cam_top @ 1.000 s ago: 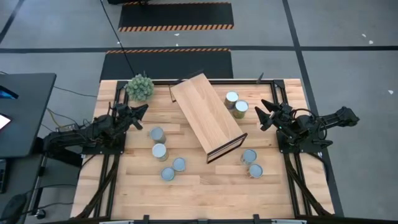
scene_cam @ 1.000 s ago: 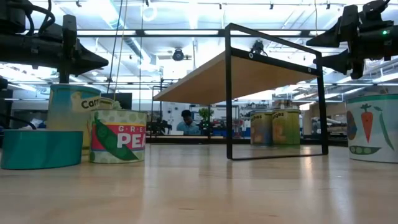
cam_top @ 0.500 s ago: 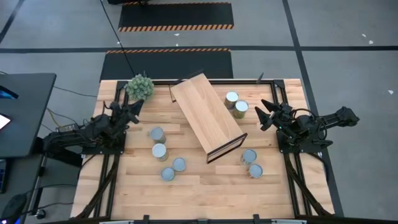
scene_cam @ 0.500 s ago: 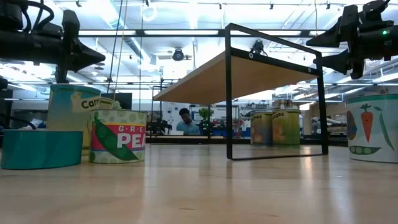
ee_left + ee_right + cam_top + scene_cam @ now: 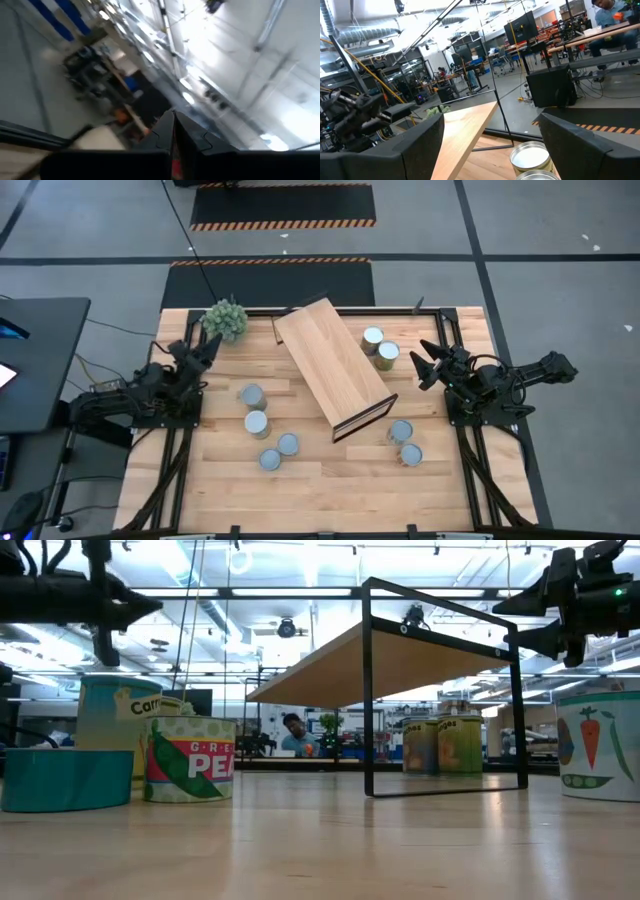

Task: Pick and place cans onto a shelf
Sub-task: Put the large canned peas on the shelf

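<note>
Pale wood planks make up the table point(image 5: 330, 480), smooth and lightly grained, with a grey workshop floor around it. Lying slantwise across the table's middle is the shelf point(image 5: 330, 365), a long flat light-wood board on a thin dark metal frame; nothing stands on it. Eight cans, small metal cylinders with silvery round tops and printed paper labels, stand on the tabletop: four in a loose cluster point(image 5: 266, 434) on the left arm's side of the shelf, two together point(image 5: 380, 346) beside the shelf's far end, two more point(image 5: 405, 442) near its framed end. A spiky green plant ball point(image 5: 225, 320) sits at a far corner. Neither arm holds anything. The left gripper point(image 5: 207, 349) hangs raised near that plant, jaws pressed together. The right gripper point(image 5: 424, 362) hovers just beside the far pair of cans, jaws partly apart. No can looks placed yet, so this seems the opening approach; next, I would guess, the right gripper must lower squarely around one can of that pair without knocking its neighbour.
</note>
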Motion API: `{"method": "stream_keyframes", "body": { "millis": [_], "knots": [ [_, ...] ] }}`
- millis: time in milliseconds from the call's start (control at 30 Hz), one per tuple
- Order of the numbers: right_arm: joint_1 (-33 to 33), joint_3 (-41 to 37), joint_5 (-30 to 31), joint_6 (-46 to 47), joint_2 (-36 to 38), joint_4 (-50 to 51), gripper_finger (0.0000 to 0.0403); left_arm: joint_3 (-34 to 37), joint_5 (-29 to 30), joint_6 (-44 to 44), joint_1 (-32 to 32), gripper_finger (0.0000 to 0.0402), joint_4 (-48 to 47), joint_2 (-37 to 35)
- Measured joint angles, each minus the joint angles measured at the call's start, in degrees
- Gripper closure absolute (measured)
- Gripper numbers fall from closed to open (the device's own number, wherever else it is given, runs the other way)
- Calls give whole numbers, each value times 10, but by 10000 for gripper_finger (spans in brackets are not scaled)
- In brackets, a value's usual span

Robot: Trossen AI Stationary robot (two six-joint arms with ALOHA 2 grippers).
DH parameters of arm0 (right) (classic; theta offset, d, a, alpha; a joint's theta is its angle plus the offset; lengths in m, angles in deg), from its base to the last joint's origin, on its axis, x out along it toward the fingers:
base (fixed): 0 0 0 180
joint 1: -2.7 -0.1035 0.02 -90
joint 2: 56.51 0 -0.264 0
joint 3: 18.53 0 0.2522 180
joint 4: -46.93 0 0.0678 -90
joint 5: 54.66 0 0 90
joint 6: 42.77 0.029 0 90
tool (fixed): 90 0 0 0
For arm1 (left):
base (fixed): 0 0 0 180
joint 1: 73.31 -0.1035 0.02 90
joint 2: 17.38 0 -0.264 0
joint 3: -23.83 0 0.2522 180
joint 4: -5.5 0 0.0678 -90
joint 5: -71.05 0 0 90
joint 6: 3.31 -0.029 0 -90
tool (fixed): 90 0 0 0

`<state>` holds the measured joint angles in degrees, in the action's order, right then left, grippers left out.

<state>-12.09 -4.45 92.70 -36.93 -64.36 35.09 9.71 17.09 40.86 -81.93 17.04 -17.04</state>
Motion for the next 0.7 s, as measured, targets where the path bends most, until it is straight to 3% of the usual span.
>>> {"method": "stream_keyframes", "body": {
  "millis": [200, 300, 500, 700],
  "knots": [
    [0, 0, 0, 0, 0, 0, 70, -1, -130, 4, 0, 381, 49, 0],
    [0, 0, 0, 0, 0, 0, 70, -13, -165, 0, 3, 381, 43, 1],
    [0, 0, -4, 12, 0, -70, 70, -55, -163, -42, 7, 381, 18, 0],
    [2, 0, 17, 60, 0, -223, 70, -108, -156, -49, 7, 379, -127, 5]
  ]
}}
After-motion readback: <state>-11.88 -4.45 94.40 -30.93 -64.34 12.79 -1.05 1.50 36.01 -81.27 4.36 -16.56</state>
